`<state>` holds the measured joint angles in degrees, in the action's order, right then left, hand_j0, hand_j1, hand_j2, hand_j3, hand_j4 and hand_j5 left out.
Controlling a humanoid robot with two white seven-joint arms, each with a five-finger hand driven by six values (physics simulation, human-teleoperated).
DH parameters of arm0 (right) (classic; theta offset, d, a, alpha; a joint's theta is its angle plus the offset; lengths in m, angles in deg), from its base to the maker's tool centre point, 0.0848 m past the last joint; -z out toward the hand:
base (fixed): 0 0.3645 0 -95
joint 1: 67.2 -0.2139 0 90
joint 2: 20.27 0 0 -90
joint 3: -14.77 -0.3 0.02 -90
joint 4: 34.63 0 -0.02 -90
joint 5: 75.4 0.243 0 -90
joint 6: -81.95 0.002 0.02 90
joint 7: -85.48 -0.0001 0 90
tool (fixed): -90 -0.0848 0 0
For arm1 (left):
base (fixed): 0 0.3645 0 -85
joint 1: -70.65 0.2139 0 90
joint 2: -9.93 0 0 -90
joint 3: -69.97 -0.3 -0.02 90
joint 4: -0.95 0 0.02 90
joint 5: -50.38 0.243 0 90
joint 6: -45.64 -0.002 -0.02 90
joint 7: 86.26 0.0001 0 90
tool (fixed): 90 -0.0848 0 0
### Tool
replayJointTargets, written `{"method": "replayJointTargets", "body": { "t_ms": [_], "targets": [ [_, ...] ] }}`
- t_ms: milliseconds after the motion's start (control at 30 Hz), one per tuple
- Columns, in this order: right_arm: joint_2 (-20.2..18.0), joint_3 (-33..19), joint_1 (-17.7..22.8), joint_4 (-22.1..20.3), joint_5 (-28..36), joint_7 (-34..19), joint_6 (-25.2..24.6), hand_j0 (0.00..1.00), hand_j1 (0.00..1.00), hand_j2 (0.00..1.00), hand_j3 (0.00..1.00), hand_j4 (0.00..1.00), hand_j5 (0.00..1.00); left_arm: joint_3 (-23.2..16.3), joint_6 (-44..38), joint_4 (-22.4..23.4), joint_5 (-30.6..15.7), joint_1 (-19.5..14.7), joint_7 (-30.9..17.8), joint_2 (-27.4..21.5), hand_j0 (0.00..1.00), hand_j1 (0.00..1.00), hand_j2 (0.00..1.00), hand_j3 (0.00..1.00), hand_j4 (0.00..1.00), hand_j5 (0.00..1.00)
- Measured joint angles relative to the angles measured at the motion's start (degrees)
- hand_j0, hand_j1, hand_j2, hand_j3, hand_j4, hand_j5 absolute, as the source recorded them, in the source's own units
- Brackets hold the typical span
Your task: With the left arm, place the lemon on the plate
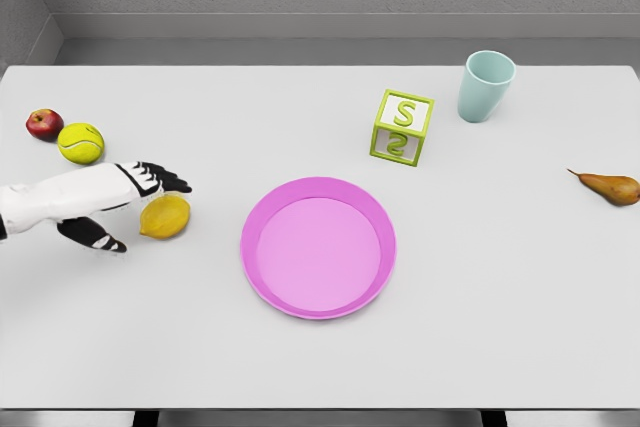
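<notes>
Left hand (140,209) open, fingers (165,181) and thumb bracketing the lemon (165,216) at its right; lemon's long axis runs left-right; pink plate (262,280) lies further right, near

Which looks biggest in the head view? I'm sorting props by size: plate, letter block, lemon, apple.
1. Pink plate, by far the largest.
2. Green letter block.
3. Lemon, beside the left hand.
4. Apple, smallest, though it lies farther from the camera.
</notes>
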<state>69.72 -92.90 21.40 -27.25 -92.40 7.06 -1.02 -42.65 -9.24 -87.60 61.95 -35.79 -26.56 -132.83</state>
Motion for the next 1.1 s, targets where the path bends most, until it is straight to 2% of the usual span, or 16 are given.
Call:
{"method": "replayJointTargets", "body": {
  "t_ms": [267, 467, 800, 833, 900, 1100],
  "targets": [
    [0.00, 0.00, 0.09, 0.00, 0.00, 0.01, 0.00, 1.00, 1.00, 1.00, 1.00, 1.00, 1.00, -0.74, 0.00, 0.24, 2.10, -2.02, -0.12, 2.34, 1.00, 1.00, 1.00, 1.00, 1.00, 1.00],
    [0.00, 0.00, 0.09, 0.00, 0.00, -0.01, 0.00, 1.00, 1.00, 1.00, 1.00, 1.00, 1.00, -1.51, 0.01, 0.98, 5.49, -2.11, -0.13, 4.62, 1.00, 1.00, 1.00, 1.00, 1.00, 1.00],
    [0.00, 0.00, 0.00, 0.00, 0.00, 0.00, 0.00, 1.00, 1.00, 1.00, 1.00, 1.00, 1.00, -1.99, 0.01, 3.80, 8.01, -2.64, -0.13, 5.60, 1.00, 1.00, 1.00, 1.00, 1.00, 1.00],
    [0.00, 0.00, 0.09, 0.00, 0.00, 0.01, 0.00, 1.00, 1.00, 1.00, 1.00, 1.00, 1.00, -2.01, 0.01, 3.89, 8.19, -2.72, -0.13, 5.66, 0.91, 0.91, 0.91, 0.91, 0.91, 0.91],
    [0.00, 0.00, 0.00, 0.00, 0.00, 0.01, 0.00, 1.00, 1.00, 1.00, 1.00, 1.00, 1.00, -2.01, 0.01, 3.96, 8.80, -2.81, -0.13, 5.73, 0.82, 0.82, 0.82, 0.82, 0.82, 0.82],
    [0.00, 0.00, 0.09, 0.00, 0.00, 0.01, 0.00, 1.00, 1.00, 1.00, 1.00, 1.00, 1.00, -2.08, 0.01, 4.01, 9.71, -2.81, -0.13, 5.88, 0.79, 0.79, 0.79, 0.79, 0.79, 0.79]
  ]
}}
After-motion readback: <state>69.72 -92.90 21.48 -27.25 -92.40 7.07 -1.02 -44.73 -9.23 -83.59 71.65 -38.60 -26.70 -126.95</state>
